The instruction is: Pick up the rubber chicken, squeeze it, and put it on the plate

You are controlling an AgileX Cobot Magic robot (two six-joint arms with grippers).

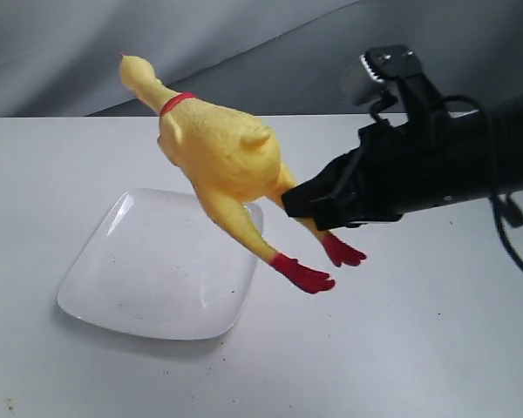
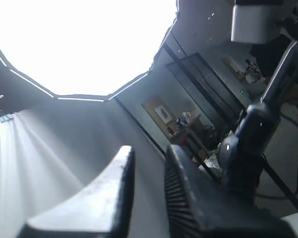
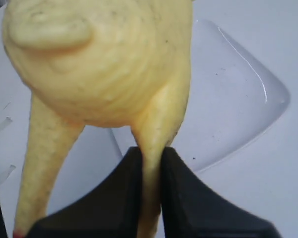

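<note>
Presently the rubber chicken (image 1: pixel 222 144) hangs head-up over the plate's (image 1: pixel 148 287) right rim. One leg is pinched between the right gripper's (image 3: pixel 150 154) fingers. It is lifted, and setting it down would likely need a short descent toward the plate. The left gripper's (image 2: pixel 149 178) fingers are narrowly parted, empty and aimed ceilingward. A grey drape (image 1: pixel 244 52) hangs behind.

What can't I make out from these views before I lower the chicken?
Exterior view: the rubber chicken covers the far right corner of the plate; the left end effector is out of frame.
Right wrist view: the chicken's head and neck are cut off by the edge; the right end effector hides the pinched stretch of leg.
Left wrist view: an overexposed ceiling light, the room and parts of both arms, none of the workspace.
</note>
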